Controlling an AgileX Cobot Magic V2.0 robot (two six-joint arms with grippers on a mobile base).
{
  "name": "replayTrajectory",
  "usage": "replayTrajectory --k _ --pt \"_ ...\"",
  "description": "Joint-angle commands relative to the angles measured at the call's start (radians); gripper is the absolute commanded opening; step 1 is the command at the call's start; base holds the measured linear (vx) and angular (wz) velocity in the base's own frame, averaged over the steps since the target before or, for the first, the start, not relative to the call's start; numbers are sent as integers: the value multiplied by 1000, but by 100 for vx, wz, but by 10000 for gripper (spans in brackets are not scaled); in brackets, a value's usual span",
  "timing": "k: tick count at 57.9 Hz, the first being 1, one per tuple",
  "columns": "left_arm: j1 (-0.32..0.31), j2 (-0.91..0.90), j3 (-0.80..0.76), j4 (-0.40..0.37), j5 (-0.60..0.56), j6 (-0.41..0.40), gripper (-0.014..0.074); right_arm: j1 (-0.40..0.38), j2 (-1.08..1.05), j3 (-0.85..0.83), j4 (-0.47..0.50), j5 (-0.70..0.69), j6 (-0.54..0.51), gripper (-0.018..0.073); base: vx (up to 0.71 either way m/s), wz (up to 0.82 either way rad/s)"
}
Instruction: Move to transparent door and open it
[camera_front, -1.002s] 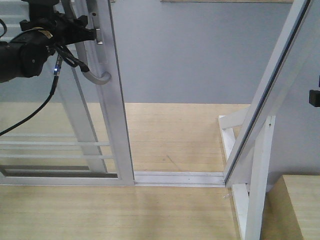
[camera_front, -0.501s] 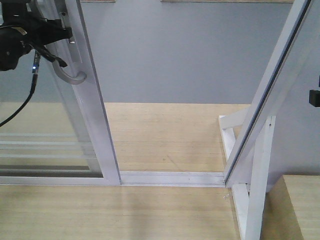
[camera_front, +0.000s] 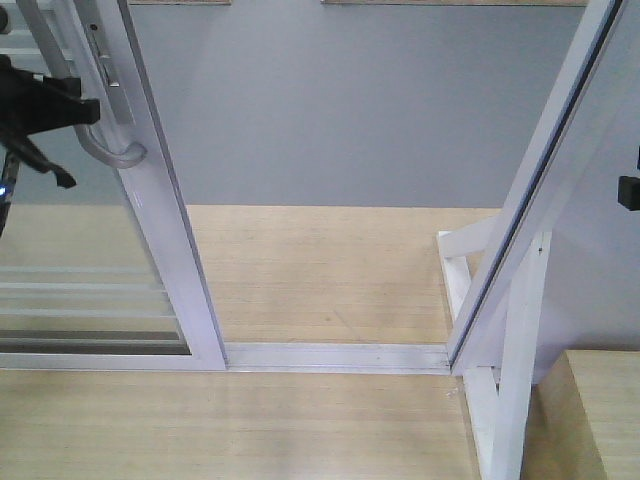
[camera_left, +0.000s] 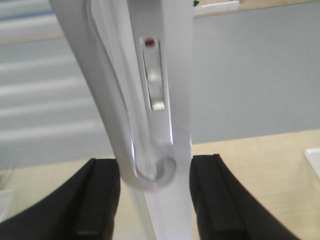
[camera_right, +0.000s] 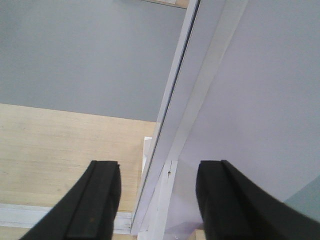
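The transparent door (camera_front: 165, 230), clear glass in a white frame, stands at the left of the front view with its curved grey handle (camera_front: 118, 155) on the stile. My left gripper (camera_front: 85, 110) reaches in from the left edge at handle height. In the left wrist view the left gripper (camera_left: 155, 200) straddles the handle (camera_left: 107, 100) and the white stile (camera_left: 175, 75), with a finger pressed against each side. My right gripper (camera_right: 159, 200) is open and holds nothing; behind it is the white frame post (camera_right: 200, 85).
A white floor track (camera_front: 340, 355) crosses the wooden floor below the open doorway. The slanted white post (camera_front: 540, 190) and its white brace (camera_front: 505, 380) stand at the right. A wooden box (camera_front: 600, 410) sits at the bottom right. A grey wall lies beyond.
The door has slid left with my left gripper on its handle, and the opening between stile and right post has widened. The right side has not moved.
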Motion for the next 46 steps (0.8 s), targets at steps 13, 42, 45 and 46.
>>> replayTrajectory --k 13,42,45,46 --pt "-3 -388 287 -7 -64 -4 440 -5 -13 -30 -8 -73 -4 417 0 0" --pt "-3 -858 396 -11 -57 -3 440 -5 -13 -30 -8 -71 -4 417 0 0" --pt "-3 -861 396 -11 -57 -3 440 -5 -13 -30 -8 -71 -4 417 0 0" --pt "-3 -862 396 -11 -59 -3 440 -5 -13 -30 -8 -71 -4 417 0 0"
